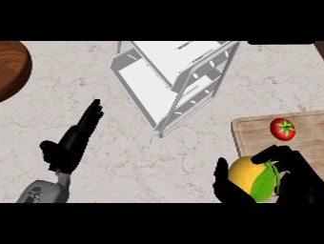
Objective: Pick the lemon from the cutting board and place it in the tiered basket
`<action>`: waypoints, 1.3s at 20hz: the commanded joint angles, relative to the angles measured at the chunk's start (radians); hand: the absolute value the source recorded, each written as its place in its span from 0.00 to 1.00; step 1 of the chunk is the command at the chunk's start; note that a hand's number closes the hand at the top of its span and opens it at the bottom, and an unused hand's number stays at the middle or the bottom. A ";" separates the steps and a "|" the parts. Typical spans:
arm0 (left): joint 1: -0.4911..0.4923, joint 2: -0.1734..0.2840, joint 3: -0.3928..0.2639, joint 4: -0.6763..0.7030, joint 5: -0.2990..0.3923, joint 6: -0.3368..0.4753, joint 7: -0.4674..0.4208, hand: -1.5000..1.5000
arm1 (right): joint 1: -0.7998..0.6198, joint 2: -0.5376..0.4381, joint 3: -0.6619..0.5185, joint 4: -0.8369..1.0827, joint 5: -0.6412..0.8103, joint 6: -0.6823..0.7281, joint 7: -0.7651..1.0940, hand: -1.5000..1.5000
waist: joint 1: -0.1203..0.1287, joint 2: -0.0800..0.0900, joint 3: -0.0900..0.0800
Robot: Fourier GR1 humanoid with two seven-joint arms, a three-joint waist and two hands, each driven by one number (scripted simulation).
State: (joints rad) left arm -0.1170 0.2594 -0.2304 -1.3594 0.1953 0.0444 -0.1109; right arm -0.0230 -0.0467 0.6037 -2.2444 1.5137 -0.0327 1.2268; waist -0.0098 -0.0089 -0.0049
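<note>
Low at the view's right, the robot's black right hand (302,183) has its fingers (281,153) and thumb curled round the round yellow lemon with a green leaf (246,177), which sits between thumb and fingers at the near left corner of the pale wooden cutting board (312,131). Just beyond those fingers a small red tomato with a green stem (283,129) lies on the board, and farther off to their left the white wire tiered basket (172,81) stands on the beige marbled tabletop (73,90). Across the tabletop the left hand (73,143) rests open, fingers straight and holding nothing, with the dark brown round wooden bowl (2,71) well beyond its fingertips to the left.
</note>
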 commanded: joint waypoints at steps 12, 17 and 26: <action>-0.064 -0.015 -0.024 0.008 -0.011 -0.040 0.023 0.50 | -0.582 0.046 -0.287 0.231 -0.138 0.179 0.261 1.00 | 0.069 0.018 0.000; -0.061 -0.025 -0.027 0.057 -0.033 -0.036 -0.012 0.50 | -0.787 0.046 -0.413 0.438 -0.230 0.156 0.261 1.00 | 0.077 0.021 0.000; -0.101 -0.024 -0.010 0.026 -0.017 -0.041 0.042 0.50 | -1.091 0.046 -0.668 0.931 -0.336 0.033 0.126 1.00 | 0.092 0.029 0.003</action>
State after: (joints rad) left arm -0.1890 0.2347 -0.2484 -1.3264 0.1751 0.0025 -0.0977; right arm -0.9889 -0.0055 0.0119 -1.5059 1.2062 0.0809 1.2000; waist 0.0750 0.0152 -0.0029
